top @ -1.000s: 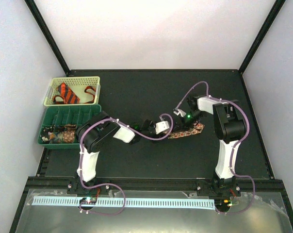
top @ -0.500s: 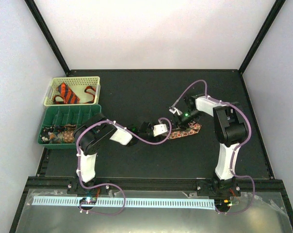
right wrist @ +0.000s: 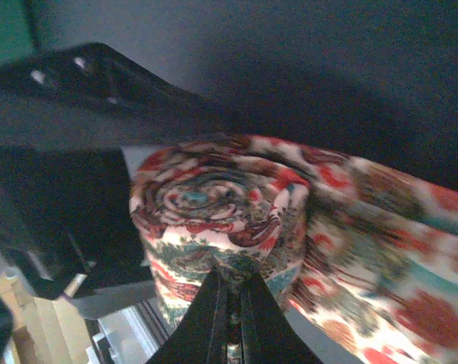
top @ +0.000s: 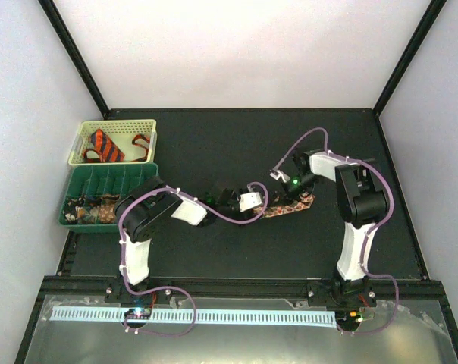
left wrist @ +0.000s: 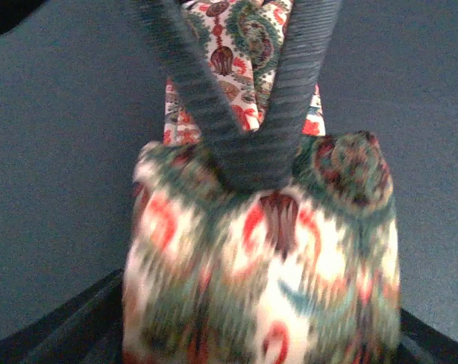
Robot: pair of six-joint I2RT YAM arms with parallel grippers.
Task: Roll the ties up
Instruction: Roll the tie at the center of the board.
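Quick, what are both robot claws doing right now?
Left gripper: cannot tell, at the red-green paisley fabric tie roll.
Right gripper: closed, tips against that roll.

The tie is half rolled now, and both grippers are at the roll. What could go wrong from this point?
1. The right gripper is shut on only the lower edge of the roll. A pull could draw the inner layers out into a cone.
2. The left gripper touches the roll at its fingertips, and that view is blurred. If its hold is weak, the coil may loosen.
3. The unrolled tail could wind on crooked.
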